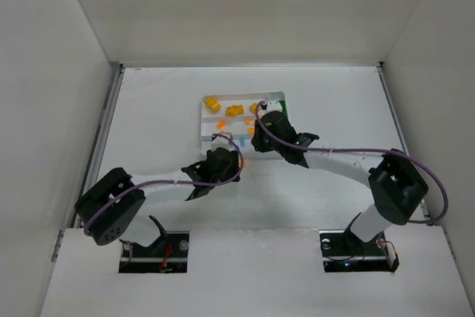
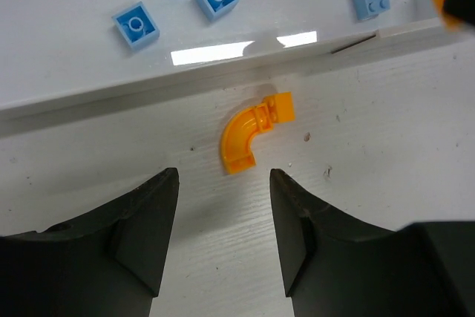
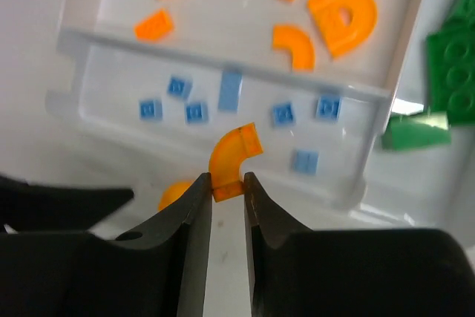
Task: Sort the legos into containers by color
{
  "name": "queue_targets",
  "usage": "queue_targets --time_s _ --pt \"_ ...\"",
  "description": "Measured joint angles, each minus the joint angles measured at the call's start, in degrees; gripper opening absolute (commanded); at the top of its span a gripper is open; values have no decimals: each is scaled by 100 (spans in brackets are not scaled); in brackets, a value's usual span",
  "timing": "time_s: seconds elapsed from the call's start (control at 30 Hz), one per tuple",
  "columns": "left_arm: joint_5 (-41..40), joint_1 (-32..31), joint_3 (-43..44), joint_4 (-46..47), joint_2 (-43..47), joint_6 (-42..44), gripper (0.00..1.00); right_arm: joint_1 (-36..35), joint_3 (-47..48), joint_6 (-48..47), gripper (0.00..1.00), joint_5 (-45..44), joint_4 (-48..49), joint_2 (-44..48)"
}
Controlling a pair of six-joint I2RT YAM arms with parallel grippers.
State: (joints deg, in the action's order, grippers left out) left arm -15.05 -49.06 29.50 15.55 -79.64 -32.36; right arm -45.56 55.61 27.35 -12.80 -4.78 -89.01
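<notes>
Orange curved lego (image 3: 234,155) sits pinched in right tool (image 3: 227,183).

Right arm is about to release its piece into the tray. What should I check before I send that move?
1. Hold by the right gripper: ok, jaws shut on the orange curved piece.
2. Held piece over the orange section: not ok, the right wrist view lines it up with the blue section.
3. Bare room in the orange section: ok.
4. State of the left gripper: ok, jaws open and empty, above a loose orange curve lying on the table beside the tray wall.
5. Clearance between the two arms: cannot tell; the top view shows them close together.
</notes>
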Motion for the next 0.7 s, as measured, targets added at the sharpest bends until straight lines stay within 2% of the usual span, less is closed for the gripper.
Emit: queue_targets --time_s 0.2,0.27,0.33,0.43,0.7 --pt "-22 -11 66 144 -258 85 48 516 1121 -105 27 33 275 -1108" --pt "-44 -22 96 197 -313 105 47 629 1427 -142 31 50 291 -1484" --pt "-61 -39 111 236 -354 114 46 706 1580 -160 39 61 289 -1744" --pt "-81 -50 140 284 -420 142 43 765 1611 -166 54 57 249 -1888" --pt "-118 -50 153 435 -533 195 37 728 1357 -166 55 -7 313 -1615"
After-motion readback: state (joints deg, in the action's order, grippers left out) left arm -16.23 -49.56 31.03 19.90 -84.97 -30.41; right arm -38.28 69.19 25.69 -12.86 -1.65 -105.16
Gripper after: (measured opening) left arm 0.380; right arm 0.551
